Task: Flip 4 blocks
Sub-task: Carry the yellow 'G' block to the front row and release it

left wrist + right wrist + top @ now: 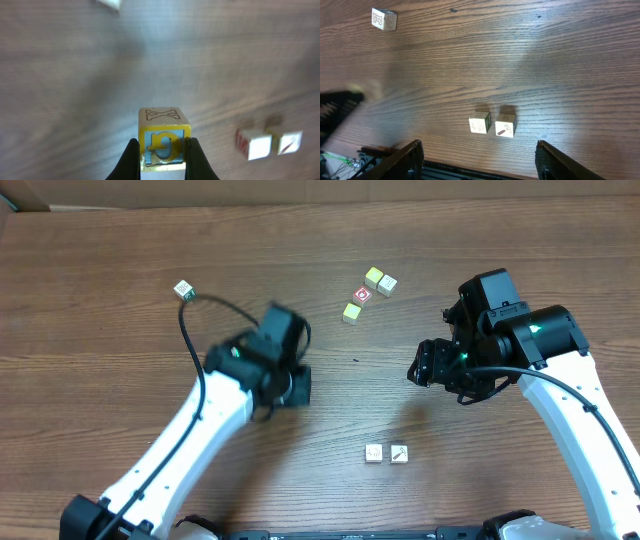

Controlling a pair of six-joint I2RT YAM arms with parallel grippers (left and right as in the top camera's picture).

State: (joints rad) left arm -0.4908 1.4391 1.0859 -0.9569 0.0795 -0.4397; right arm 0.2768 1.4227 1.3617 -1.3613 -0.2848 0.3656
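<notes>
the left hand (163, 152) is clamped on a wooden alphabet block (164, 131), its two fingers pinching the side faces low down. a yellow-framed letter face looks at the wrist camera and a face with a thin x-like mark is turned sideways. the block is off the tabletop (120, 240), near the middle of the overhead frame, though the arm hides it there. the left wrist view is smeared, so i judge the arm to be in motion.

the right hand (479, 150) is apart and empty, hanging above a pair of blocks (492, 124) that sit side by side, touching or nearly so, low in the centre of the overhead frame. a lone block (183, 289) lies at upper left. a cluster of blocks (380, 281) with a red-faced cube (362, 296) lies at upper centre.

risks, as i judge them:
- the grip is low and narrow, so the carried block could twist or slip mid-move.
- let go from a height, it could bounce and land on the same face, leaving it unflipped.
- the right fingers have little room at the pair, so closing on one cube may shove or tip its neighbour.
- both arms sit near the centre, so reaching at once could make them collide.
</notes>
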